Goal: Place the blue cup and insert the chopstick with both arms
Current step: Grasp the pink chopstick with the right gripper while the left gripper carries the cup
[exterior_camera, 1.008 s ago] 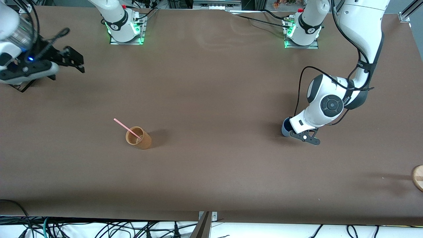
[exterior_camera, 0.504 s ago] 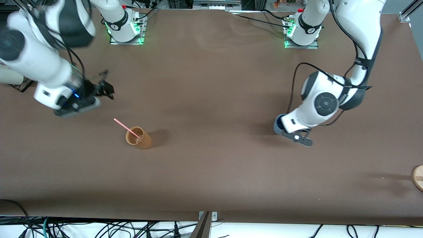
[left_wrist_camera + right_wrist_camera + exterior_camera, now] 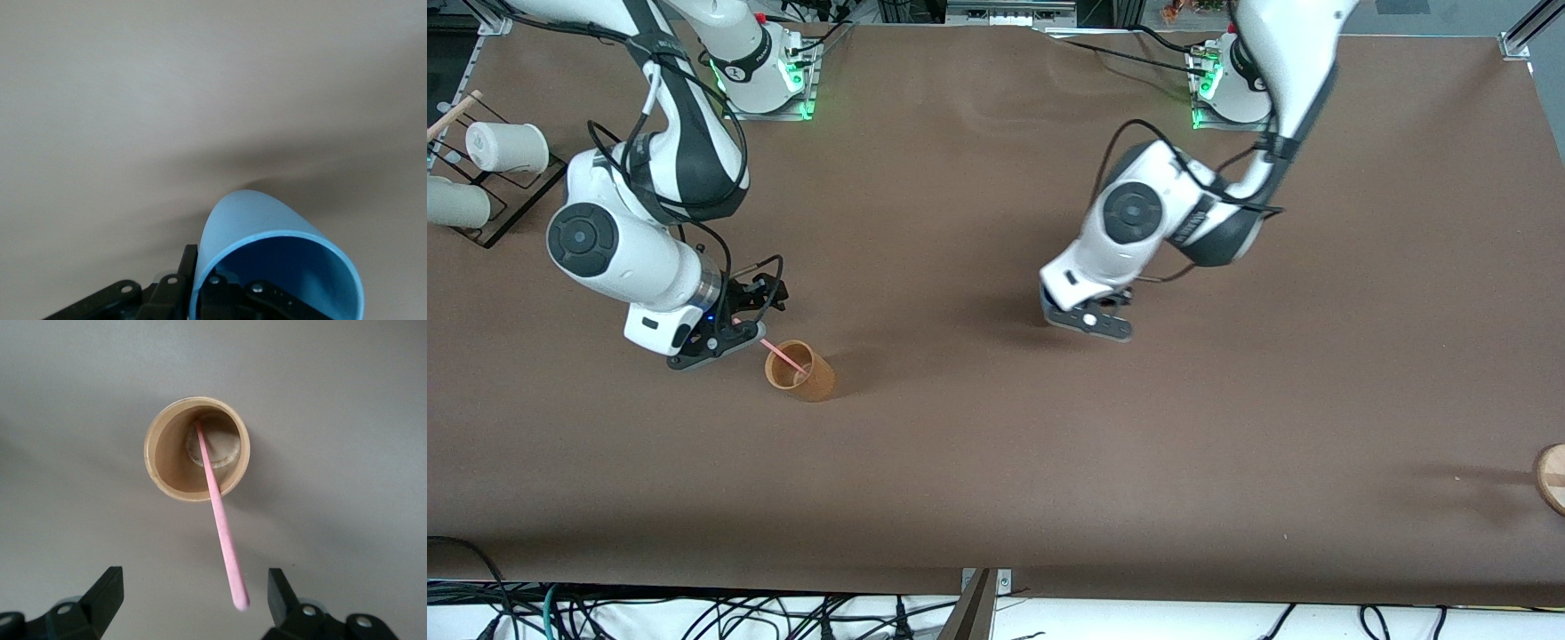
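The blue cup (image 3: 267, 247) is held by its wall in my left gripper (image 3: 200, 287), one finger inside the rim and one outside. In the front view that gripper (image 3: 1089, 320) hangs over the middle of the table and its hand hides the cup. The pink chopstick (image 3: 784, 356) leans in the upright orange-brown cup (image 3: 800, 371). My right gripper (image 3: 758, 313) is open beside that cup. In the right wrist view the chopstick's (image 3: 223, 533) upper end lies between the spread fingers (image 3: 107, 590) without touching them, and the orange-brown cup (image 3: 160, 477) is just past it.
A black wire rack (image 3: 525, 191) with white cups (image 3: 507, 147) and a tan wooden rod (image 3: 454, 111) stands at the right arm's end. A round wooden piece (image 3: 1552, 476) lies at the table edge at the left arm's end.
My right arm swung in from the table's end and down to the chopstick's upper end. My left arm carried the blue cup toward the middle of the table.
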